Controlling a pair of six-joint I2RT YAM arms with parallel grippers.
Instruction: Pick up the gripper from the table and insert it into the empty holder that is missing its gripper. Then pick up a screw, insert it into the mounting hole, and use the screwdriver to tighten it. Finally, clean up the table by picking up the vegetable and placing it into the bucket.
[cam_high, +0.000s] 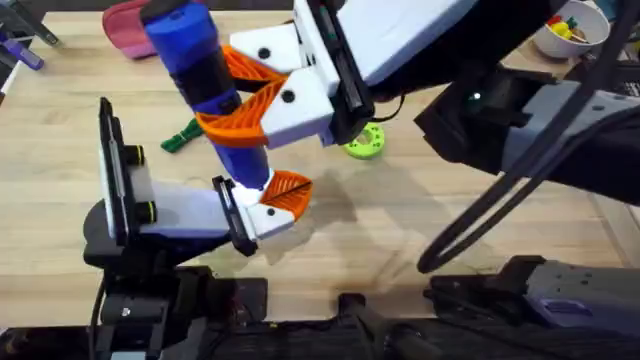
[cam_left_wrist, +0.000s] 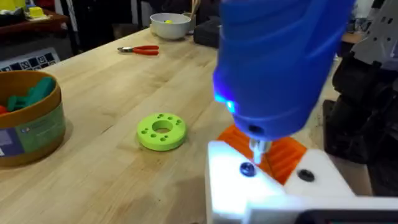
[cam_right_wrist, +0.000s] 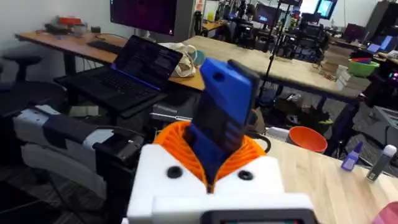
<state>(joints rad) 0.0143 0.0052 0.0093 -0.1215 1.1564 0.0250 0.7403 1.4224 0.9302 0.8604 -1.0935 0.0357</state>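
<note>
My right gripper reaches across the table and is shut on the blue screwdriver, its orange pads clamping the handle. The screwdriver stands nearly upright, with its short shaft pointing down at a dark screw head in the white holder. That holder is at the tip of my left gripper and carries the orange gripper piece. The dark green vegetable lies on the table behind the left arm. The orange-brown bucket stands apart on the tabletop.
A bright green ring disc lies mid-table beside the work spot. Red pliers and a white bowl sit toward the far right. A pink pouch is at the back edge, left of centre.
</note>
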